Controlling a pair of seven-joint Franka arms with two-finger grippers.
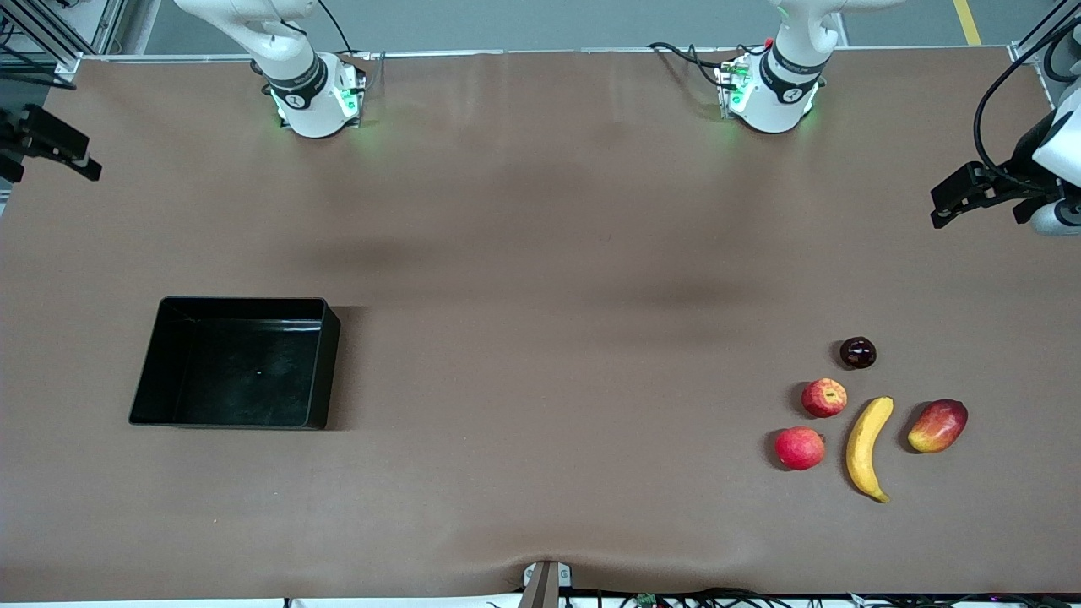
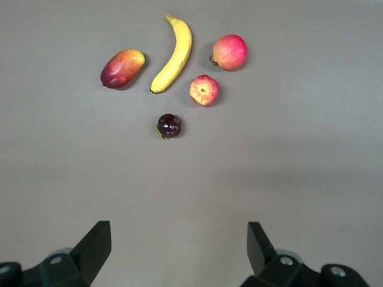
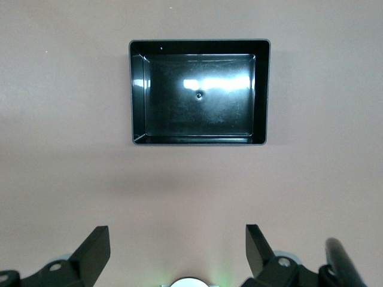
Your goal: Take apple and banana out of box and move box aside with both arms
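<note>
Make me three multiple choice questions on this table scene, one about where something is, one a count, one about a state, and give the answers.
1. The black tray lies toward:
A the right arm's end
B the left arm's end
C among the fruit

2. How many fruits are on the table?
A three
B five
C seven

3. The tray is:
A empty
B holding the banana
C upside down

Answers: 1 A, it sits at the right arm's end, apart from the fruit. 2 B, banana, streaked apple, plain red fruit, mango-like fruit, dark round fruit. 3 A, its bare floor shows.
</note>
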